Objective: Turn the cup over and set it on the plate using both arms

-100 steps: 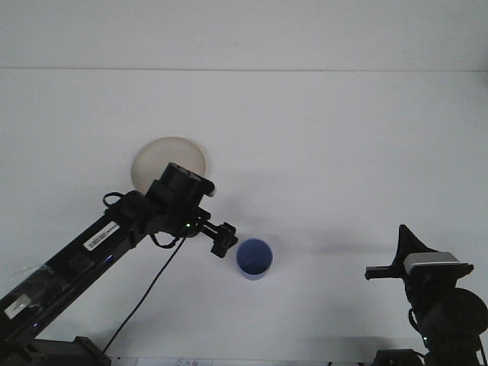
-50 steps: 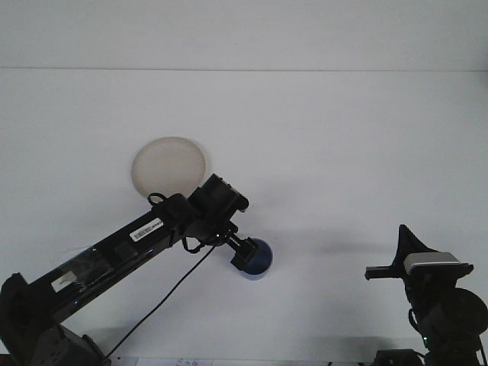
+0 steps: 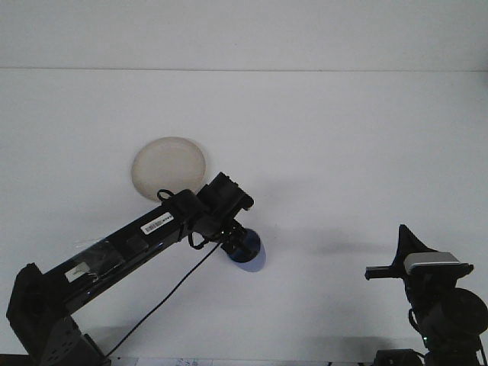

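Left gripper (image 3: 242, 245) is reaching down onto the blue cup (image 3: 252, 258) from above, and its fingers look like they're closing on it, though the wrist is blocking most of the contact so it's hard to be sure. The cup is sitting around the middle of the white table (image 3: 343, 137), a bit toward the near edge. The beige plate (image 3: 169, 168) is lying just behind the arm, toward the left. Right gripper (image 3: 400, 263) is hanging parked by the near right corner; can't tell if it's open.
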Robot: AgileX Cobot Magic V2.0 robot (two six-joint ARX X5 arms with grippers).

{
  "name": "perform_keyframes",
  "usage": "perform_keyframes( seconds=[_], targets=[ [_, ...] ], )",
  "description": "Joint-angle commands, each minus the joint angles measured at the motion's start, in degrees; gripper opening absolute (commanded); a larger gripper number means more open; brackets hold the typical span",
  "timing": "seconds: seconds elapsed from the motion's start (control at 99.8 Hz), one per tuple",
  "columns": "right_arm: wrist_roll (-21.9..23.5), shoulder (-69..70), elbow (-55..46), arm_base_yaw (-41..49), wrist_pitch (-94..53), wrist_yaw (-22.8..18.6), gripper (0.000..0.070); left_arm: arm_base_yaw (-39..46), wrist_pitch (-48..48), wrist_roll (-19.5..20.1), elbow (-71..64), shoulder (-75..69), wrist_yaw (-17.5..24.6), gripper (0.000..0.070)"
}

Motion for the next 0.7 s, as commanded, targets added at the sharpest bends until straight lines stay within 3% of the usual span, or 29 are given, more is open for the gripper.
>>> perform_keyframes(
  seconds=[0.0, 0.321, 0.521, 0.691],
  targets=[
    [0.8, 0.3, 0.5, 0.0, 0.7, 0.0, 0.0000, 1.3, -0.5, 0.6, 3.8, 0.4, -2.7, 0.0010],
    [0.8, 0.3, 0.5, 0.0, 0.7, 0.0, 0.0000, 17.9, -3.1, 2.6, 14.3, 0.4, -12.2, 0.0010],
    [0.8, 0.3, 0.5, 0.0, 0.7, 0.0, 0.0000, 29.1, -1.7, 2.5, 14.3, 2.9, -12.5, 0.0011],
    [0.8, 0.3, 0.5, 0.0, 0.7, 0.0, 0.0000, 33.1, 1.2, 2.3, 14.3, 6.1, -12.5, 0.0010]
  ],
)
